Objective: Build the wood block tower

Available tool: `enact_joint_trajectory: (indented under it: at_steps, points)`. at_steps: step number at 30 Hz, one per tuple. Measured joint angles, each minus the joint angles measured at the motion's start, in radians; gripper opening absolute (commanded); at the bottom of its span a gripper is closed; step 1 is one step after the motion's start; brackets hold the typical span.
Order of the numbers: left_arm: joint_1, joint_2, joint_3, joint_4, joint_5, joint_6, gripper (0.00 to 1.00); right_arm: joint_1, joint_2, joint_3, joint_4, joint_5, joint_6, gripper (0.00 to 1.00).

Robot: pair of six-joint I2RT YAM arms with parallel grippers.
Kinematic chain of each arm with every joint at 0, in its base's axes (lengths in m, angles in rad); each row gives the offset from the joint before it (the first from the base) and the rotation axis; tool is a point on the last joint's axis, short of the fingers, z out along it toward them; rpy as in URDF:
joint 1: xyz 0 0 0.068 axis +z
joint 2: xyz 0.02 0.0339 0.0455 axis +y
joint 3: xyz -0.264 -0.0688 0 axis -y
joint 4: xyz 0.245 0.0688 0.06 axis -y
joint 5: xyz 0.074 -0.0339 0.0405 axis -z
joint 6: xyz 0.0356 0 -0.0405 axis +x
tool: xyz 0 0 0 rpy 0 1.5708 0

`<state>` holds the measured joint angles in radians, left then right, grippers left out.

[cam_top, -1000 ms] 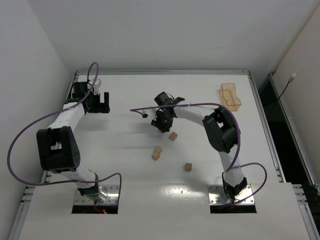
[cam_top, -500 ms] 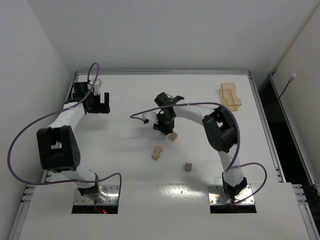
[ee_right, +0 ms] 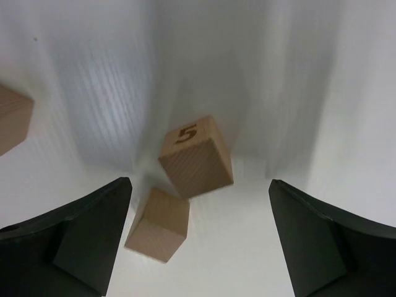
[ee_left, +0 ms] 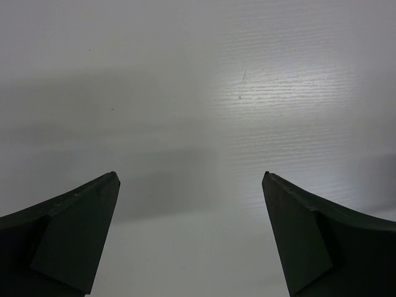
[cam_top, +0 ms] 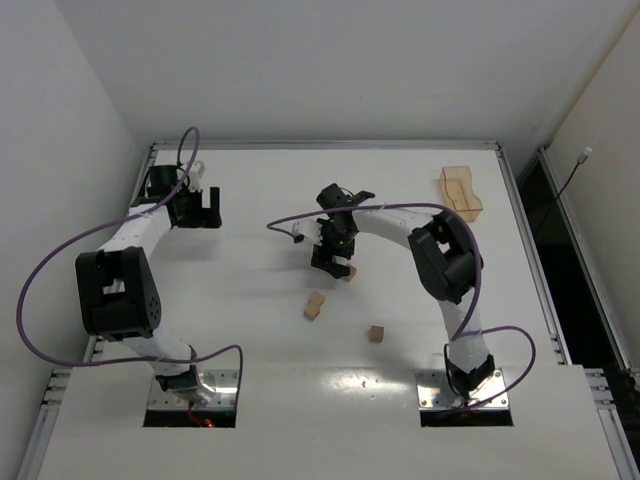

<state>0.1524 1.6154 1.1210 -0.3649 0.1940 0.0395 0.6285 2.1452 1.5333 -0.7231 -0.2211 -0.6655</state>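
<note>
Two fingers [ee_right: 86, 241] of my right gripper [ee_right: 199, 181] stand spread wide and grasp nothing. Between them, on the counter [ee_right: 247, 74], lies the cube marked 5 [ee_right: 197, 156], touching neither finger. A second cube [ee_right: 158, 224] lies just beside its lower corner, close to my left-hand finger; I cannot tell whether the two cubes touch. A third cube [ee_right: 12, 117] shows at the left edge of that wrist view, well apart from the pair. All three rest singly on the counter, none on top of another. From above, this gripper hangs over the middle of the counter. My left gripper [ee_left: 190, 174] sits near the far left corner, also spread, with only bare counter under it. An amber tray [cam_top: 461, 192] stands at the far right.
</note>
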Motion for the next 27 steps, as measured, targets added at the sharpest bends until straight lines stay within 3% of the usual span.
enact_joint_trajectory:
  at_steps: [12, 23, 27]
  points:
    - [0.0, 0.0, 0.0, 0.0, 0.001, 0.0, 1.0, -0.046, -0.381, -0.195, 0.154, 0.002, 0.323, 0.9]
    - [0.0, 0.0, 0.0, 0.0, 0.007, -0.017, 1.0, -0.07, -0.297, -0.257, 0.153, -0.009, 0.528, 0.83]
    - [0.0, 0.0, 0.0, 0.0, 0.007, -0.018, 1.0, -0.07, -0.277, -0.263, 0.154, -0.037, 0.524, 0.74]
